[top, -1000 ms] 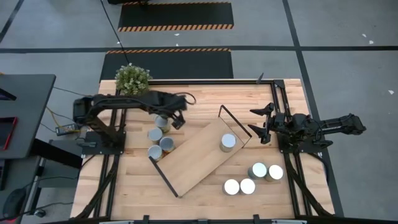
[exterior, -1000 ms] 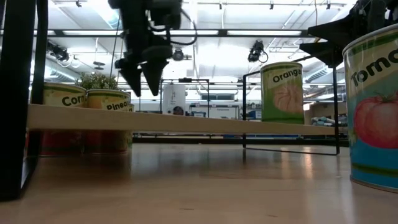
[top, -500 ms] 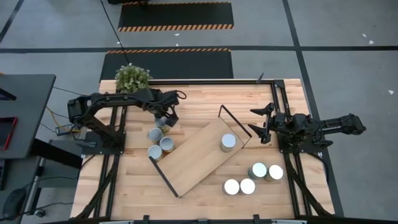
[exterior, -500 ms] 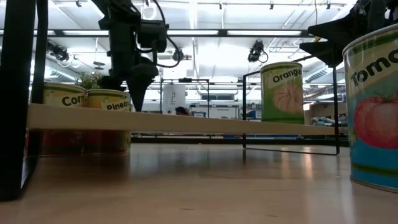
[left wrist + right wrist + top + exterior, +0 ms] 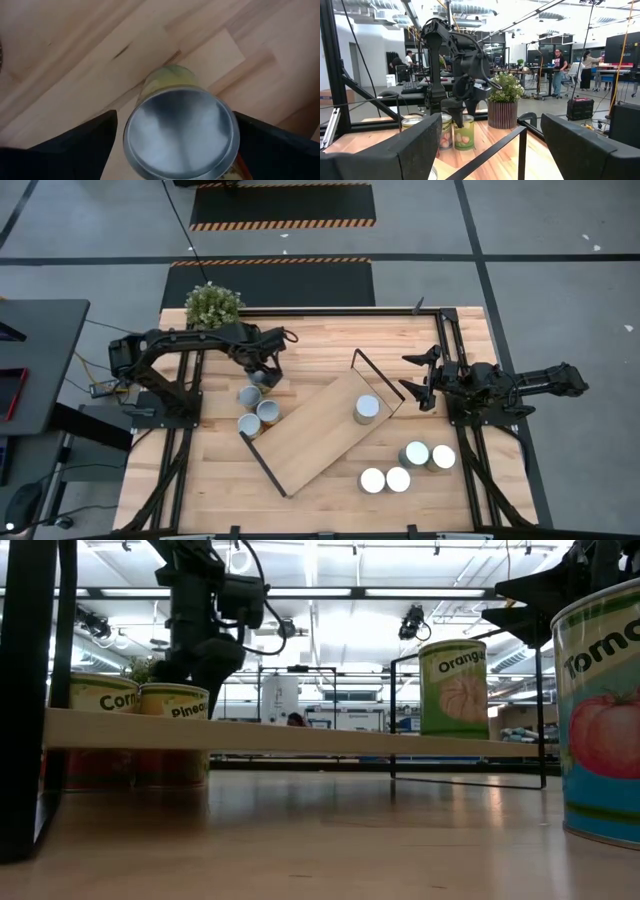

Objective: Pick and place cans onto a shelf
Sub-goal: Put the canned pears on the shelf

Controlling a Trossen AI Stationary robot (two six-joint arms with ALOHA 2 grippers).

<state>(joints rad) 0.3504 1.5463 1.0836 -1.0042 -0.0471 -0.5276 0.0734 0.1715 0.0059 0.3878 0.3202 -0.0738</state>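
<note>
My left gripper [image 5: 262, 372] is open and points down over the farthest can [image 5: 180, 132] of a group of cans at the table's left; its fingers [image 5: 75, 145] stand on either side of the can's silver top. I cannot tell whether they touch it. Three more cans [image 5: 250, 395] stand on the table just nearer. The light-wood shelf [image 5: 320, 430] lies slantwise mid-table with one can [image 5: 367, 409] upright on its right end. My right gripper [image 5: 420, 385] is open and empty, above the table by the shelf's right wire frame [image 5: 378, 375].
Several cans [image 5: 415, 454] stand on the table at the near right. A potted plant [image 5: 213, 305] stands at the far left corner, close behind my left arm. Black frame rails run along the table's left and right sides.
My left gripper has gone toward the table's left edge and come down, from above the bare table beyond the shelf to over the farthest can of the left group. The cans and the shelf have stayed where they were.
</note>
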